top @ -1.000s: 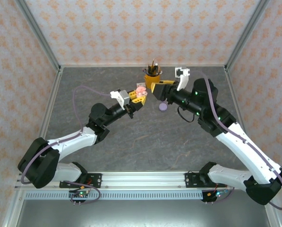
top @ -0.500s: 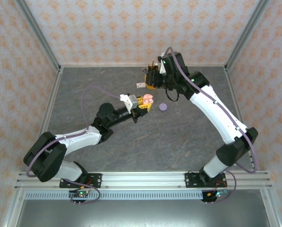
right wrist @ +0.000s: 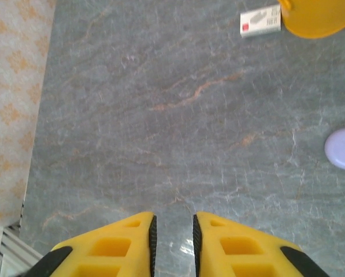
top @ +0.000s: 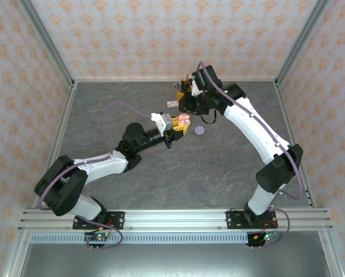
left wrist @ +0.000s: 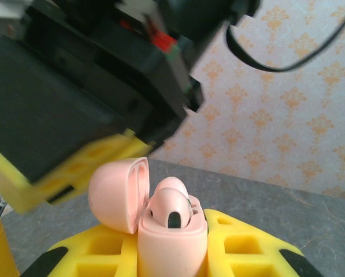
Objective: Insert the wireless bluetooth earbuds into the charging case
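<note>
The left claw [left wrist: 172, 257] was clamped on the lower half of the pink charging case [left wrist: 172, 236], holding it clear of the counter [right wrist: 160, 115] with its lid [left wrist: 117, 193] hinged open to the left. Two pale pink earbuds [left wrist: 169, 209] sat in the case, and one appeared to stand proud of its socket. The right claw [right wrist: 173, 231] was narrow, its pads nearly together with nothing between them, and pointed down at bare counter. The right arm's body hung close over the open lid. In my judgement a small descent or sideways drift there could strike the lid, twist the case in its grip or shake an earbud out. Any tilt of the case carried the same risk. The counter was grey, stone-patterned and smooth, so a dropped earbud would likely skid. On it lay a lilac case [right wrist: 344, 148], a small white box [right wrist: 260, 20] and a yellow cup [right wrist: 316, 14]. Patterned wallpaper [top: 160, 34] enclosed the cell.
</note>
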`<state>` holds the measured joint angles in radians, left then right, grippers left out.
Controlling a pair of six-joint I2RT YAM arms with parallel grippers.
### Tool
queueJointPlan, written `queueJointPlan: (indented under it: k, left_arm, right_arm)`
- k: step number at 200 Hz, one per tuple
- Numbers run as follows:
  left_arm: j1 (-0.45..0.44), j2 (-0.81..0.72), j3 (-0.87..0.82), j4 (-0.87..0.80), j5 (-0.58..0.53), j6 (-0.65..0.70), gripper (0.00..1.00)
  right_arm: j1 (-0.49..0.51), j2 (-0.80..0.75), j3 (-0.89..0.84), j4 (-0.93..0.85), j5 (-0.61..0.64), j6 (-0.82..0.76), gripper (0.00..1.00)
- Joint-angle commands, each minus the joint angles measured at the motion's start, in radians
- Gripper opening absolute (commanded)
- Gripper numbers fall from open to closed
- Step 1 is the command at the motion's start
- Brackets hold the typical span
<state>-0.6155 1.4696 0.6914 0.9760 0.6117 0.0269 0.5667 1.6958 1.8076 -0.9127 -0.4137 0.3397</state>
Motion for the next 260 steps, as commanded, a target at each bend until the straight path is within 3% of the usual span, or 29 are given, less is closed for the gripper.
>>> queueJointPlan:
  k: [1,52,99,176,221,260]
  left_arm:
    - [-0.007,0.017,0.042,0.031,-0.033,-0.001,0.00]
    - [-0.007,0.074,0.071,0.045,-0.067,-0.018,0.00]
    - [-0.007,0.112,0.103,0.000,-0.095,-0.055,0.00]
    - [-0.007,0.183,0.127,-0.296,-0.206,-0.276,0.00]
    - [-0.006,0.286,0.194,-0.502,-0.233,-0.419,0.00]
    - [-0.006,0.367,0.242,-0.620,-0.269,-0.458,0.00]
  right_arm:
    - [0.010,-0.095,-0.075,-0.009,-0.025,0.001,0.24]
    - [0.010,-0.278,-0.249,0.026,0.032,0.025,0.20]
    - [-0.036,-0.391,-0.351,0.075,0.247,0.109,0.28]
    - [-0.070,-0.462,-0.631,0.229,0.360,0.173,0.29]
    - [-0.070,-0.459,-0.698,0.265,0.412,0.155,0.29]
    - [-0.073,-0.456,-0.731,0.296,0.420,0.152,0.29]
